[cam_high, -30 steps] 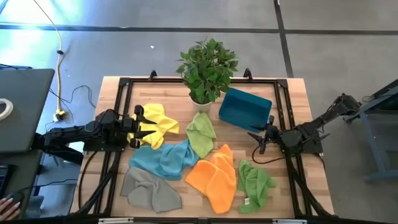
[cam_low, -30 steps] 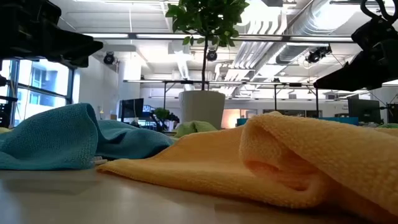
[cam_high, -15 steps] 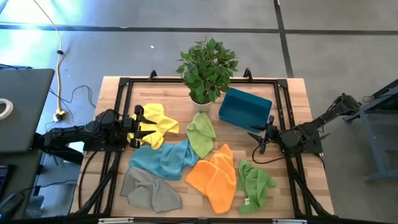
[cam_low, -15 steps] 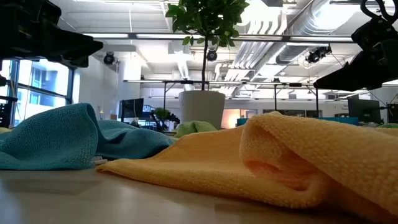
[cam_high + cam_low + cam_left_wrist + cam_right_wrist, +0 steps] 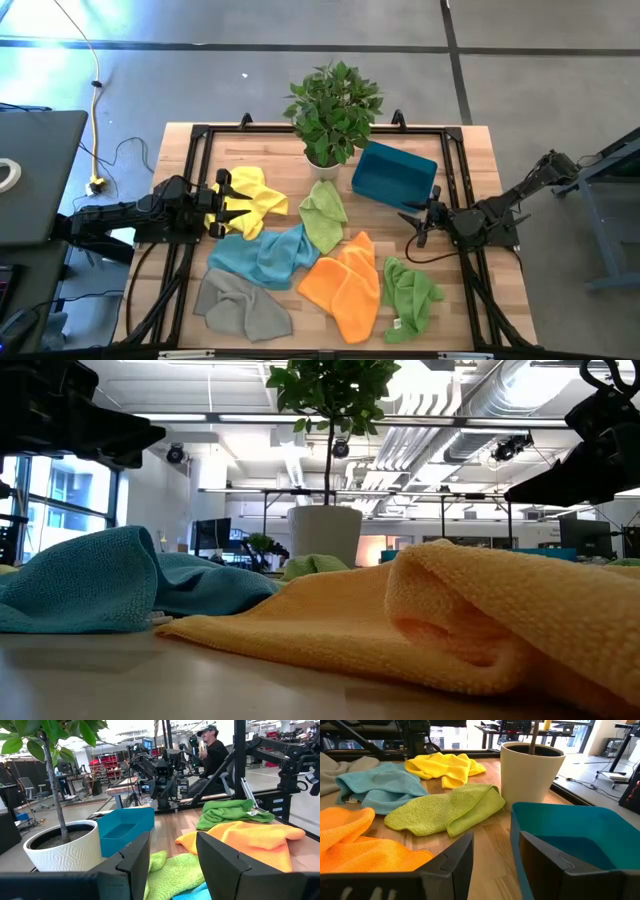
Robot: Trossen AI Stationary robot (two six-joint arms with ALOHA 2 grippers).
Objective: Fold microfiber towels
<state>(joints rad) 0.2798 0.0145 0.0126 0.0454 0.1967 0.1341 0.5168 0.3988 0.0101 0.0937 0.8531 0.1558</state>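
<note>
Several crumpled microfiber towels lie on the wooden table: yellow (image 5: 252, 192) at the left, light green (image 5: 323, 215) in the middle, light blue (image 5: 265, 255), orange (image 5: 345, 283), grey (image 5: 240, 305) at the near left and darker green (image 5: 408, 292) at the near right. My left gripper (image 5: 224, 203) hovers open over the yellow towel's left edge. My right gripper (image 5: 415, 225) stands open by the near right corner of the teal bin, holding nothing.
A teal plastic bin (image 5: 393, 175) sits at the far right, next to a potted plant (image 5: 333, 110) in a white pot at the far middle. A black frame (image 5: 200, 135) runs round the table. A person (image 5: 212, 750) sits beyond the table.
</note>
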